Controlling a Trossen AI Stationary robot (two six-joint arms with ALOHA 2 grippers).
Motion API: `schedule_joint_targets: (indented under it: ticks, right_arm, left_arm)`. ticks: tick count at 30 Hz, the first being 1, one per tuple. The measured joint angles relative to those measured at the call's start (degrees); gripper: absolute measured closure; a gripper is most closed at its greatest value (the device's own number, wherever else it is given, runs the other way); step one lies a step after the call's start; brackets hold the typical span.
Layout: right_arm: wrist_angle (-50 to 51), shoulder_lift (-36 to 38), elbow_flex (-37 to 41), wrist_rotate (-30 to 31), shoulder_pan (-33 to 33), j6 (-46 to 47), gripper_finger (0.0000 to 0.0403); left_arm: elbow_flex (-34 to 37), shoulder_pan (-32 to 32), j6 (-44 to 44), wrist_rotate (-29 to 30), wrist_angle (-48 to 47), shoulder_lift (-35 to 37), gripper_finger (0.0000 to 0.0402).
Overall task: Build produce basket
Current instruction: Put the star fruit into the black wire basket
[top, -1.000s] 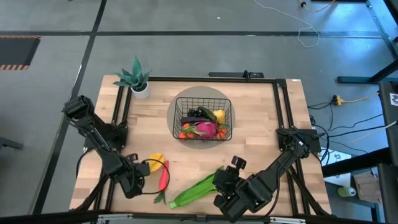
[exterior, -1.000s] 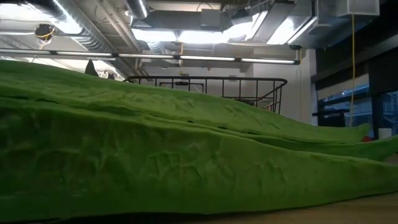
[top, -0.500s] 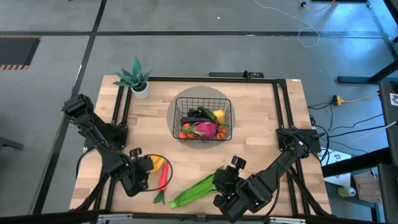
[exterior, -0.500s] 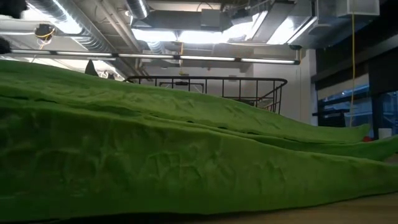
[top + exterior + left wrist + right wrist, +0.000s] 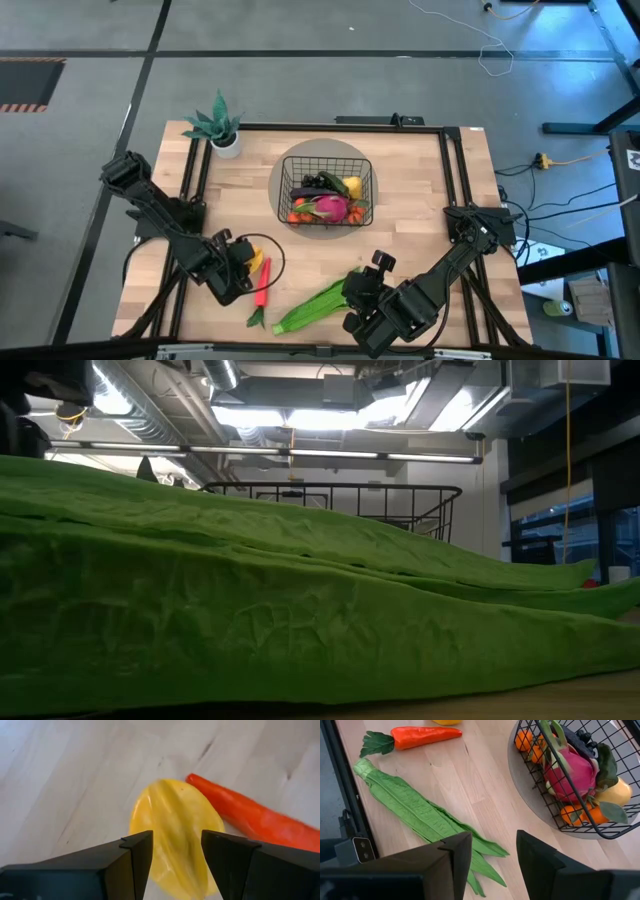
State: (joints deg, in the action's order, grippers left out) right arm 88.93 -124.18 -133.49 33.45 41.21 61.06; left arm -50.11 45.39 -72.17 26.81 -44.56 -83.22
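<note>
Beside the open left gripper (image 5: 243,272), the red carrot (image 5: 263,284) lies lengthwise toward the basket (image 5: 327,192).

No text, label, brand, number or sign can be read anywhere in these views (not on the table, the arms, the produce or the room behind).
</note>
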Motion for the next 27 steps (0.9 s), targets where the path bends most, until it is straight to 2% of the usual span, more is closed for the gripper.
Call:
schedule_joint_targets:
  ticks: [6, 13, 17, 22, 27]
  right_arm:
    - [0.0, 0.0, 0.0, 0.0, 0.0, 0.0, 0.0258]
    - [-0.1, 0.0, 0.1, 0.0, 0.0, 0.4, 0.0258]
    - [-1.6, 0.0, 3.0, 1.1, 0.4, 2.4, 0.0258]
    - [-8.4, 0.0, 9.6, 2.9, 0.0, 3.2, 0.0258]
    - [-19.4, 0.0, 15.7, 3.0, -2.0, 3.1, 0.0258]
  left_arm:
    - [0.0, -2.2, -5.4, -2.5, 0.0, 0.0, 0.0243]
    - [0.0, -2.9, -5.7, -5.3, 0.0, 0.0, 0.0243]
    - [0.0, -2.9, -5.7, -5.4, 0.1, 0.0, 0.0243]
    - [0.0, -3.0, -5.7, -5.3, 0.3, 0.0, 0.0243]
    - [0.0, -3.5, -5.6, -5.5, 0.3, 0.0, 0.0243]
